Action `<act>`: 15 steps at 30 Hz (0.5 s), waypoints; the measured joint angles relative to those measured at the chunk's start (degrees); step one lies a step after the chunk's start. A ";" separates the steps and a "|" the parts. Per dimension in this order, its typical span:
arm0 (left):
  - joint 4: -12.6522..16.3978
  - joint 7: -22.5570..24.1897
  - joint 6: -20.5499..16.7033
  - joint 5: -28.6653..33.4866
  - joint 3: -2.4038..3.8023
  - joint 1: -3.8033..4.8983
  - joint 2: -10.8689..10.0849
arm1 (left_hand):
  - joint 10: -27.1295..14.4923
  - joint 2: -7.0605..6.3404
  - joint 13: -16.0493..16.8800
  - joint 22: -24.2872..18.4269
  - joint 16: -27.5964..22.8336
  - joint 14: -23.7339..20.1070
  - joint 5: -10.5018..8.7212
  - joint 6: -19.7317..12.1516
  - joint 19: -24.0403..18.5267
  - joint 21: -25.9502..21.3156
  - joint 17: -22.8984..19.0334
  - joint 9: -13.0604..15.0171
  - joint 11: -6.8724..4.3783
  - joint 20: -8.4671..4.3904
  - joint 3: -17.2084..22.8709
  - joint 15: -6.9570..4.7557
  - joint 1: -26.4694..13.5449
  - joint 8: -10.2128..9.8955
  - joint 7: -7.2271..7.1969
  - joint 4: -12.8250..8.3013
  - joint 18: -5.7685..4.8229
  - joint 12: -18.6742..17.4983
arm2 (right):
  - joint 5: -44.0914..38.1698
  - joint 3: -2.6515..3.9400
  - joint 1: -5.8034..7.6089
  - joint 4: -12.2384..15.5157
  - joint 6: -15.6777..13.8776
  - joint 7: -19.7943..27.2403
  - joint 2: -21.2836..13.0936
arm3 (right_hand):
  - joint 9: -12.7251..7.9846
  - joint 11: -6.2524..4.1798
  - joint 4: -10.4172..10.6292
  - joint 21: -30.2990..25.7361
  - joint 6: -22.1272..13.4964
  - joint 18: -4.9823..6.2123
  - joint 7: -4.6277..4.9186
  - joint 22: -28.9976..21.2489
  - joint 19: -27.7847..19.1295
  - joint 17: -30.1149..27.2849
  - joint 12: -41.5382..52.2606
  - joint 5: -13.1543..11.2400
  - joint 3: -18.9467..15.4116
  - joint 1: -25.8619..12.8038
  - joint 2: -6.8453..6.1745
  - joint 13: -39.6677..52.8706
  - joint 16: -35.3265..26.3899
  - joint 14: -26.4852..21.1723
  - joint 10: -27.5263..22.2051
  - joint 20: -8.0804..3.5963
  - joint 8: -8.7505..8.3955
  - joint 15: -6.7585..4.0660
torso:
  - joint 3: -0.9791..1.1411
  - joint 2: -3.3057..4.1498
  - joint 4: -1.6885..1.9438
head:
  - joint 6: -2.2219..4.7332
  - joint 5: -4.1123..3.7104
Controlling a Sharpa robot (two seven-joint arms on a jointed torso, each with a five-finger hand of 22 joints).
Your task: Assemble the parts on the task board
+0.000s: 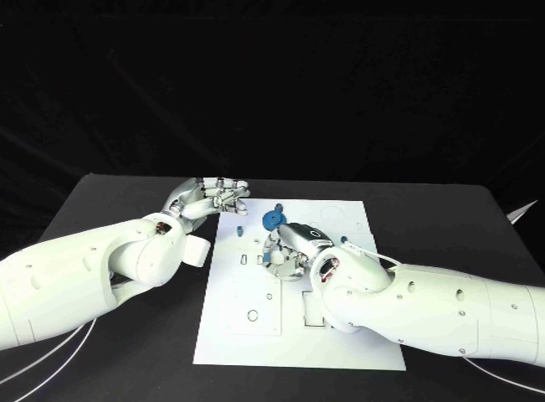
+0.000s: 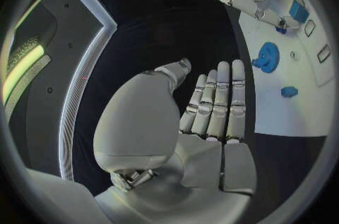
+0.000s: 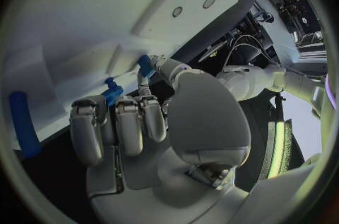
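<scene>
task board (image 1: 345, 335) lies mid-table (image 1: 115, 197); left hand (image 1: 209, 198) beside its far-left corner; right hand (image 1: 294, 249) over it

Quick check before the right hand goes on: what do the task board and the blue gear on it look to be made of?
Task board: looks like a rigid white plastic or painted plate, matte, with clean-edged cut-out slots and holes; the exact material cannot be told. Blue gear: likely moulded or printed plastic, judging by its uniform saturated colour and dull, glint-free surface, with teeth visible in the left wrist view.
</scene>
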 measured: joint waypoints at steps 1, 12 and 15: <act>0.00 -0.01 0.00 0.00 0.00 0.00 0.00 | 0.00 0.00 0.00 0.00 0.00 0.00 0.00 0.00 0.00 0.00 0.00 0.00 0.00 0.00 0.00 0.00 0.00 0.00 0.00 0.00 0.00 0.00 | -0.01 0.00 0.00 0.00 0.01 -0.01 0.01 | -0.01 0.00 0.00 0.00 -0.01 0.00 0.01 0.00 0.00 0.00 0.00 0.00 0.00 0.00 0.00 0.00 0.00 0.00 0.00 0.00 -0.13 0.00 | 0.00 0.00 -0.01 | -0.01 0.00; -0.05 -0.08 0.06 0.00 0.00 0.00 -0.05 | 0.00 0.00 -0.01 -0.01 0.00 0.00 0.00 0.00 0.00 0.00 0.00 -0.01 0.00 0.00 0.00 0.00 0.00 0.00 0.00 0.00 0.00 0.00 | -0.08 -0.15 -0.17 -0.08 0.25 -0.22 0.00 | -0.68 0.73 0.10 0.00 -1.74 0.00 0.53 -0.01 0.00 0.00 -1.56 -0.35 -0.09 -0.98 -0.98 -0.01 0.00 0.00 -0.79 0.00 -1.12 0.00 | 0.00 0.01 -0.04 | -0.12 -0.01; -0.06 -0.11 0.09 0.00 0.00 0.00 -0.05 | 0.00 0.00 -0.01 -0.01 0.00 0.00 0.00 0.00 0.00 0.00 0.00 -0.01 0.00 0.00 0.00 0.00 0.00 0.00 0.00 0.00 0.00 0.00 | -0.07 -0.17 -0.22 -0.14 0.39 -0.32 0.00 | -0.78 0.89 0.25 0.00 -2.00 0.00 0.79 -0.01 0.00 0.00 -2.21 -0.65 -0.24 -1.20 -1.20 -0.01 0.00 0.00 -1.54 0.00 -1.34 0.01 | 0.00 0.01 -0.04 | -0.12 -0.03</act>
